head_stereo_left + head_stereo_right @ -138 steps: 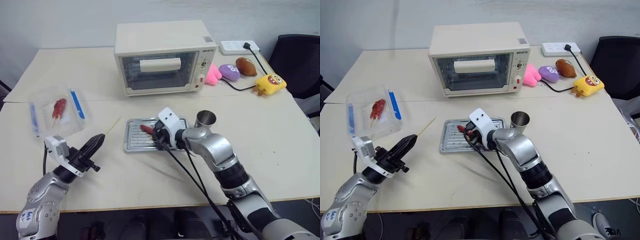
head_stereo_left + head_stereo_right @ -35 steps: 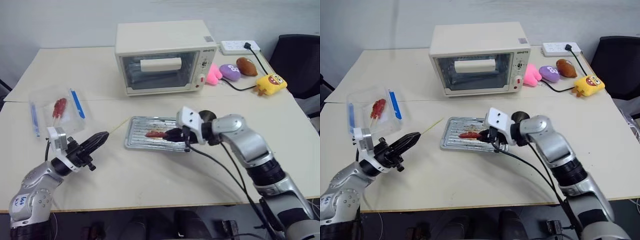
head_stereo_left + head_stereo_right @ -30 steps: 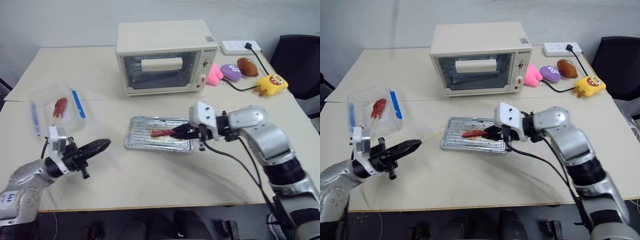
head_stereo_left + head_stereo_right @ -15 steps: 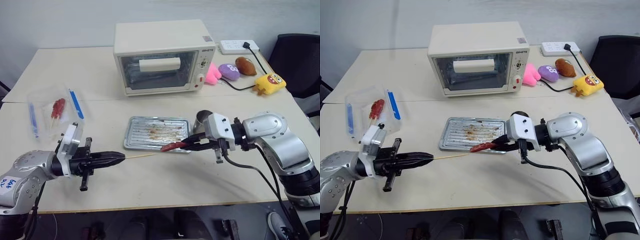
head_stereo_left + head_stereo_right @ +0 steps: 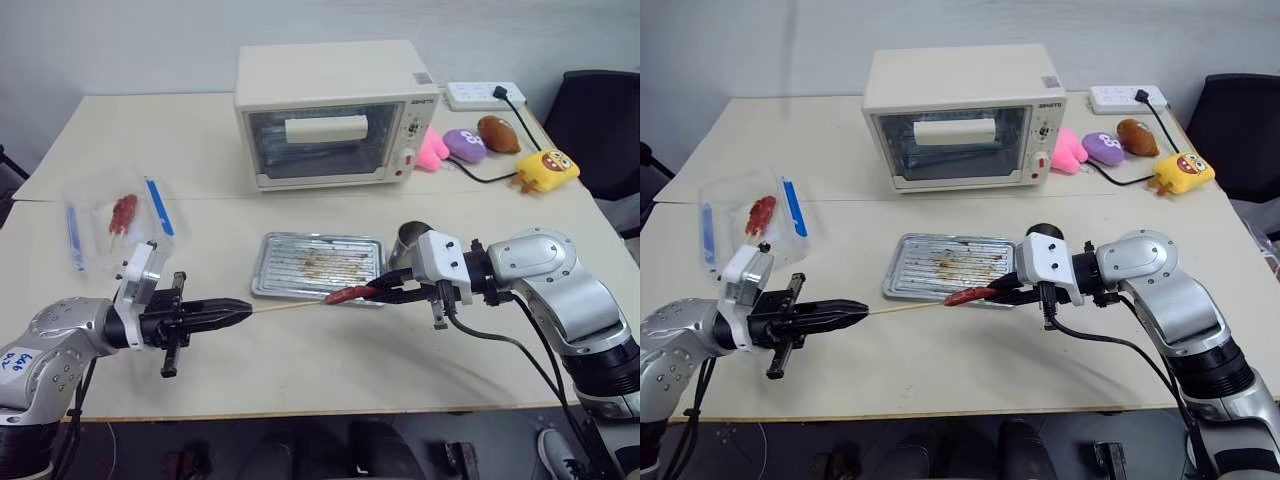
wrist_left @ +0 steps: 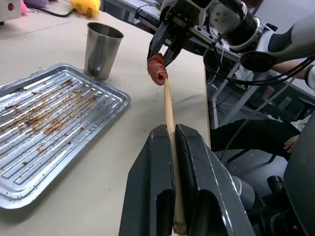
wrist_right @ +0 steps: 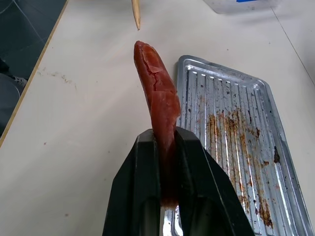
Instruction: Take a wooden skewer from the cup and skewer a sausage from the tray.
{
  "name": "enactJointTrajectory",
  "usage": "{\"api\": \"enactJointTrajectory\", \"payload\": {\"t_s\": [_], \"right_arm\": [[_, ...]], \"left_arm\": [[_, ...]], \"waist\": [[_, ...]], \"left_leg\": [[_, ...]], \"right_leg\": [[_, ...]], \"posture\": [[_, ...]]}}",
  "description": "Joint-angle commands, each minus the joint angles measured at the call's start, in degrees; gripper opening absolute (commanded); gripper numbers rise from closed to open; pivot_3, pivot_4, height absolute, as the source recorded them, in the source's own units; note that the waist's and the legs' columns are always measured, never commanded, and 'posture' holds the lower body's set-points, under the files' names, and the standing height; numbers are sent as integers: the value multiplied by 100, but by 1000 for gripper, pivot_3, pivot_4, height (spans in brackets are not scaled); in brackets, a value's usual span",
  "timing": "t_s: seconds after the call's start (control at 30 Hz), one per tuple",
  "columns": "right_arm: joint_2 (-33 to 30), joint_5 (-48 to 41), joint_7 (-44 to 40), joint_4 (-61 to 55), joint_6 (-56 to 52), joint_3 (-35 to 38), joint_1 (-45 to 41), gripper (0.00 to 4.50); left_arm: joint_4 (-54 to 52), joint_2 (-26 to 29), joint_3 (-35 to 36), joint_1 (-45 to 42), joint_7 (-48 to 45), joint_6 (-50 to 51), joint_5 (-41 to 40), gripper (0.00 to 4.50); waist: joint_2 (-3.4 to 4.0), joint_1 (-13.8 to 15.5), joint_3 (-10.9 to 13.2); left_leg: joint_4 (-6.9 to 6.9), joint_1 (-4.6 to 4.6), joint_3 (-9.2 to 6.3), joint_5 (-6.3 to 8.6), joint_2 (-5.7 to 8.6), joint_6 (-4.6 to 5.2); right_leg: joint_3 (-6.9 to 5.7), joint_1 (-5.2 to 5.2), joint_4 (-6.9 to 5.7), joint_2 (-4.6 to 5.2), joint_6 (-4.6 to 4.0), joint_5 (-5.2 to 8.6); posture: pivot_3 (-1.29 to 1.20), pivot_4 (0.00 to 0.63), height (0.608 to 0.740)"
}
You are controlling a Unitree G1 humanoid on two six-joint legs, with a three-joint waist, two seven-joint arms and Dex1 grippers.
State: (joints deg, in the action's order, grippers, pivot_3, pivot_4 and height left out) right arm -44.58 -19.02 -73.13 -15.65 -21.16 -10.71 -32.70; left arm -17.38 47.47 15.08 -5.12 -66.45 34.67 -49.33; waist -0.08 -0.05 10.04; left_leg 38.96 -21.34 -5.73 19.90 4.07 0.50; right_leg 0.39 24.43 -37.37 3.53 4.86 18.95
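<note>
From the head view, I have my left gripper [image 5: 236,308] clamped on the skewer [image 5: 285,308] and my right gripper [image 5: 385,292] pinching the sausage [image 5: 345,294], tip to tip off the tray's [image 5: 300,283] front edge for piercing.

Left wrist: the cup [image 6: 102,49] stands clear.

Right wrist: the skewer point sits just short of the sausage; nothing blocks it.

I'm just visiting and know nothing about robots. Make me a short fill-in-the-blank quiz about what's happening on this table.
1. The left gripper is shut on the wooden ____.
2. The right gripper is shut on a dark red ____.
3. The steel cup stands on the table beside the ____, near the right arm.
4. The skewer's tip points toward the sausage's ____.

Missing words: skewer; sausage; tray; end
</note>
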Motion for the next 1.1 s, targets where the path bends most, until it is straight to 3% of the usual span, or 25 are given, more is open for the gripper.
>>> {"api": "enactJointTrajectory", "payload": {"t_s": [0.03,0.53,1.1], "right_arm": [[-53,-37,23,-68,122,165,-10,209],[21,-87,125,-179,56,112,-20,209],[-64,-76,78,-96,119,162,93,209]], "left_arm": [[-140,3,144,-3,-17,6,-116,0],[-119,-194,-160,-217,80,-56,75,0],[23,-94,-3,-193,39,-36,98,0]], "waist": [[0,1,0],[0,1,0],[0,1,0]], "left_leg": [[1,0,0,0,0,0],[2,0,0,0,0,0],[3,0,0,0,0,0]], "right_leg": [[0,0,0,0,0,0],[-1,0,-3,0,0,0],[-1,0,-4,0,0,0]], "posture": [[0,150,740],[0,150,740],[0,150,740]]}}
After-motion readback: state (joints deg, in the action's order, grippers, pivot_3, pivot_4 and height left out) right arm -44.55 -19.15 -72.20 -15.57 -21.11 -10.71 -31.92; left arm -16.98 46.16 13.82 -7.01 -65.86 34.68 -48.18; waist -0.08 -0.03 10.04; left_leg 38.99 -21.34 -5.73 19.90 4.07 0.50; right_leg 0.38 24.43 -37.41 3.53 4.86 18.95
